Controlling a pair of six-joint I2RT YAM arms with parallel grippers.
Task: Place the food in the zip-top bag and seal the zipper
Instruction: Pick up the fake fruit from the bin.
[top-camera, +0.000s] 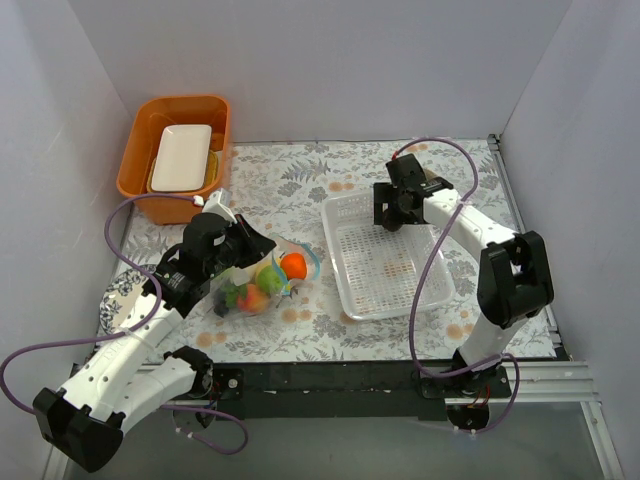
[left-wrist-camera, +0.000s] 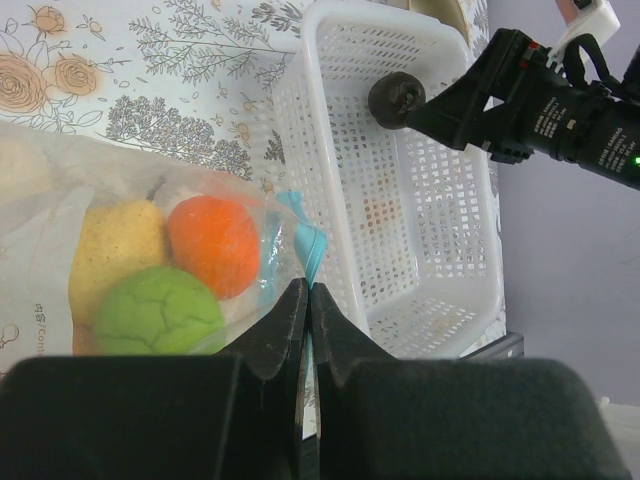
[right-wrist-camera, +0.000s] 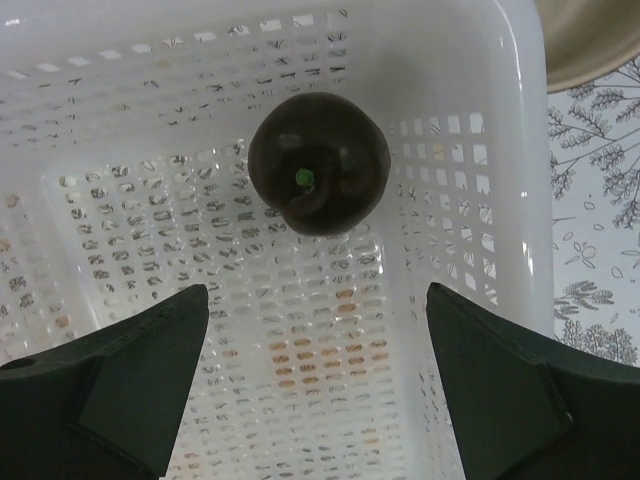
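Small print on the crinkly clear bag (left-wrist-camera: 45, 170) is cut off and unreadable. The left gripper (left-wrist-camera: 308, 292) pinches tight on its mouth at the teal zipper (left-wrist-camera: 310, 245), with round orange, yellow and bumpy green food (left-wrist-camera: 213, 243) inside. The right gripper (right-wrist-camera: 316, 300) gapes wide over the white perforated basket (right-wrist-camera: 500, 150), a glossy plum (right-wrist-camera: 318, 163) at its 12 o'clock; the bag lies at the basket's 9 o'clock

walls (top-camera: 330, 60): plain white | table (top-camera: 290, 185): floral cloth | light: even

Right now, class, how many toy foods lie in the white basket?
1. A dark plum rests against the far end wall of the white basket, ahead of the open right gripper. No other piece shows inside.
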